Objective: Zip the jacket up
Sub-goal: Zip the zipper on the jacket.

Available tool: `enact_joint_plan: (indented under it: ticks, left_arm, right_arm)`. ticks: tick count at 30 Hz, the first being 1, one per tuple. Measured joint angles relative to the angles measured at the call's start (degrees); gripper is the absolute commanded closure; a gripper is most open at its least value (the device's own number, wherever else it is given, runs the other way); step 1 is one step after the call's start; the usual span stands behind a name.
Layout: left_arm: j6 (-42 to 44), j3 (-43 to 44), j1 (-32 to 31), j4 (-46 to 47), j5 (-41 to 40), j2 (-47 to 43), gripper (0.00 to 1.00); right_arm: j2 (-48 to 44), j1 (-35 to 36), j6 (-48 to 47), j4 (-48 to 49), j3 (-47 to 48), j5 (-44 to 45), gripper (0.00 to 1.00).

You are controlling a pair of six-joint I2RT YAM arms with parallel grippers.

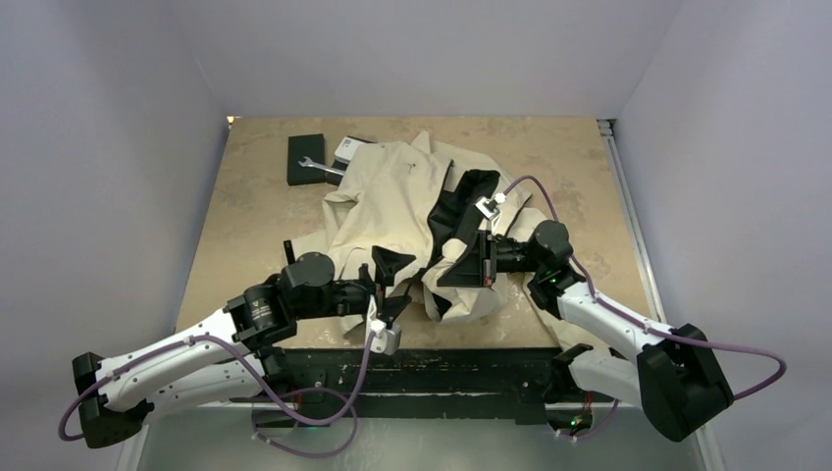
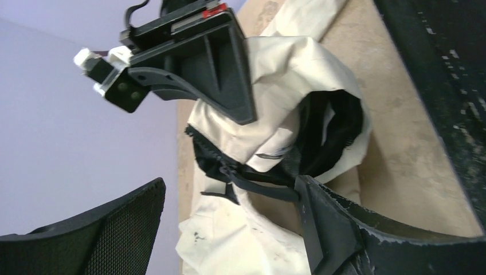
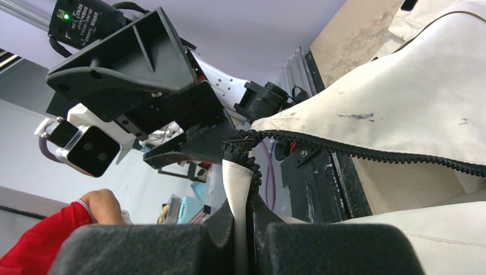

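The jacket [image 1: 388, 191] lay bunched in the middle of the table [image 1: 245, 216], the right claw [image 3: 245, 223] pinched shut on its zipper edge [image 3: 367, 153] and the left claw [image 2: 230, 189] wide open holding nothing, so the cloth could slip and twist.

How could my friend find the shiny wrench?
Start at the big cream jacket heaped on the table. Off its far left side sits a flat black box. The wrench lies partly on it, the only thin silvery thing there.
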Motion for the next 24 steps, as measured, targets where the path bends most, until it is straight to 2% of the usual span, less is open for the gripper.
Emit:
enact_joint_plan:
  ticks: [9,24]
  left_arm:
    - [0.15,-0.48,0.0,7.43,-4.55,0.17,0.19]
    - [2.93,-0.48,-0.02,9.86,-7.43,0.85,0.21]
  right_arm:
    - [0.02,0.0,0.0,0.02,0.0,0.0,1.0]
    - [0.02,0.0,0.0,0.02,0.0,-0.02,1.0]
